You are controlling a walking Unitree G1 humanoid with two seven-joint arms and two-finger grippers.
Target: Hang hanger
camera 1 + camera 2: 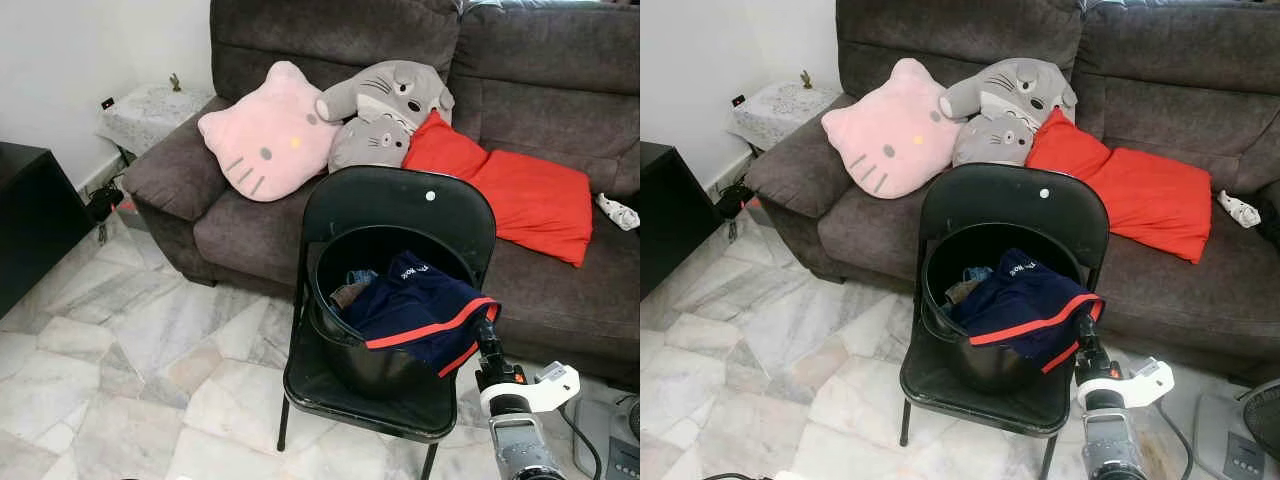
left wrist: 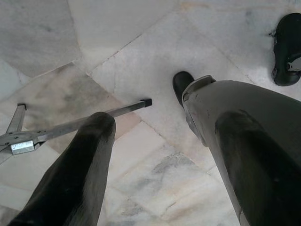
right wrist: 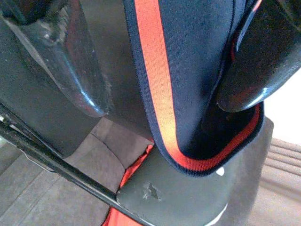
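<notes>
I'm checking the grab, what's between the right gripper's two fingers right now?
In the right wrist view, the hem of the navy garment with the red stripe hangs between the right gripper fingers, which stand apart around it, above the black chair.

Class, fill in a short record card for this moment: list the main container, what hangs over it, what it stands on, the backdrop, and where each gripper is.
Container: black plastic bucket
Draped over rim: navy blue garment with red trim
Support: black folding metal chair, bucket on its seat
Backdrop: dark grey fabric sofa with pink cat-face cushion, grey plush toys and red cushion
Floor: pale marble tiles
Right gripper: open, fingers astride the garment's hanging edge
Left gripper: open, idle above the floor
</notes>
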